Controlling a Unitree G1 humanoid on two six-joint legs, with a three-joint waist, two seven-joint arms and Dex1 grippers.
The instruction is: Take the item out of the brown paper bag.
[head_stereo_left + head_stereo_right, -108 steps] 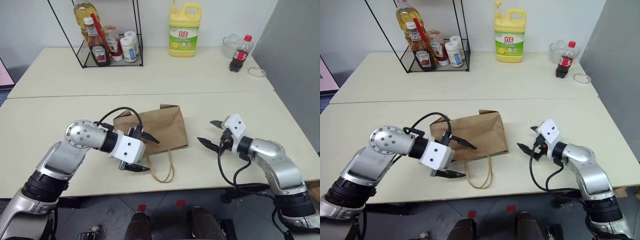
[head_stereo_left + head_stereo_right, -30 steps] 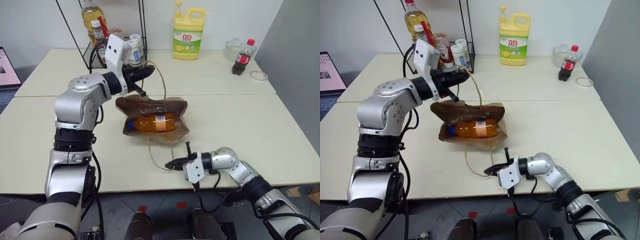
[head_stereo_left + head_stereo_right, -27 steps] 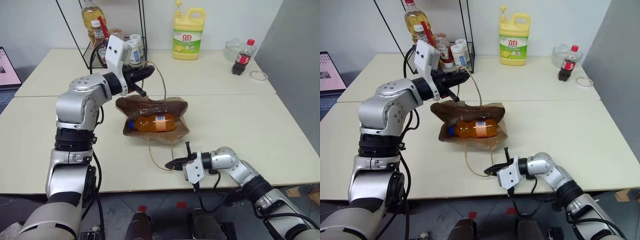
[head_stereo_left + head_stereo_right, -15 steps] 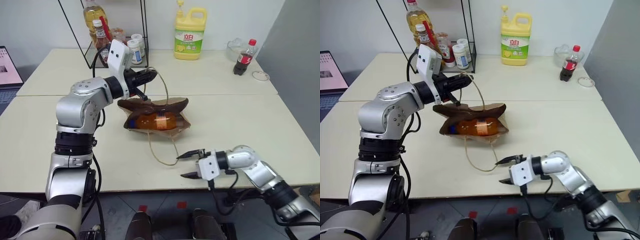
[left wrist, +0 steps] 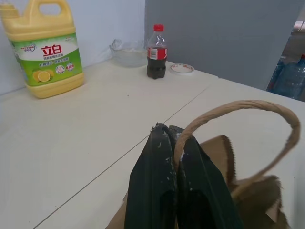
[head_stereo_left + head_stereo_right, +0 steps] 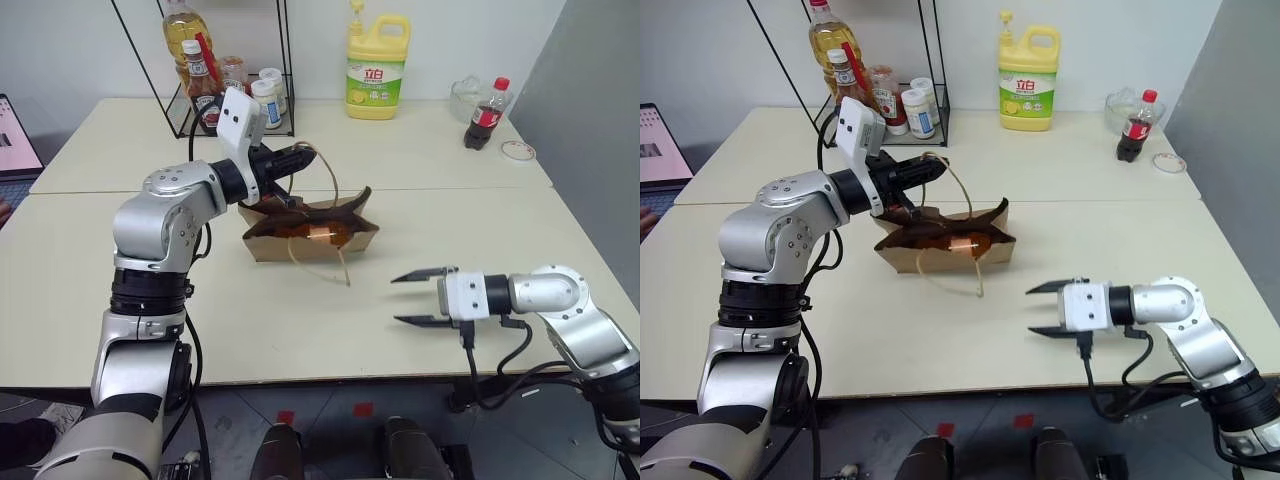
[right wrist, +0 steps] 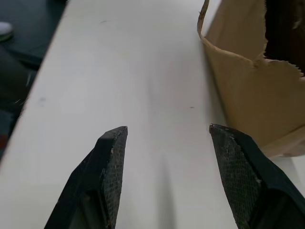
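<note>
Nearest, at about four o'clock on the bench (image 6: 120, 300), the right end effector (image 6: 412, 297) hangs above the surface with its two fingers spread and empty, pointing towards nine o'clock. It stands well apart from the brown paper bag (image 6: 305, 232), which sits near the middle, its mouth gaping upward. The orange drink bottle (image 6: 310, 229) lies inside, only a sliver of orange and label visible through the opening. At about eleven o'clock of the bag, the left end effector (image 6: 308, 153) is pressed together on one tan loop handle (image 5: 238, 112), holding that side lifted; the other handle (image 6: 318, 262) droops over the front wall.

To do the reach well, I judge the left arm should keep the mouth propped open, while the right comes in from above the rim, not through the drooping handle, and closes across the bottle's body. Snagging that loop or crushing the paper wall would likely drag the bag along.
</note>
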